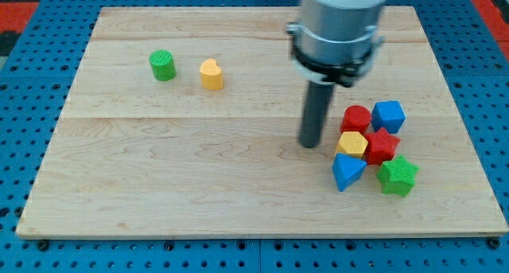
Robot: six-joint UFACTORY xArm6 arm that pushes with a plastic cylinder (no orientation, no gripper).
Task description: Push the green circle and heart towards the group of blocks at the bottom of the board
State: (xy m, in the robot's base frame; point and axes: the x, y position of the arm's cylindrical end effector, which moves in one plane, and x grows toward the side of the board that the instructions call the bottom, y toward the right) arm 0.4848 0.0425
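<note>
Sitting near the view's bottom right of the wooden board [199, 185] is a little bunch of six blocks. The green star [398, 176] is the lowest one, at the right end of the bunch. Just to its left is the blue triangle-shaped block [347, 170], and the two look close but I cannot tell if they touch. Above the blue one sits the yellow hexagon [351, 144], pressed against the red star [382, 145] on its right. Higher up are the red block [356, 118], whose shape is hard to make out, and the blue block [389, 115] beside it on the right, which looks like a cube.

My tip [309, 144] is moving over the board just to the left of this bunch, near the yellow hexagon and the red block. There is a small bare gap between my tip and them, so it is touching no block at all. The dark rod goes straight up into the big grey arm [342, 22] at the view's top.

Far off to the view's left, up near the top of the board, are the two other blocks. The yellow heart [211, 74] is the closer one to my tip, but it is well apart from it. The green circle [163, 65] stands a little way left of the heart, not touching it. Both are well apart from the bunch.

All around the board is a blue table [24, 146] full of small holes.
</note>
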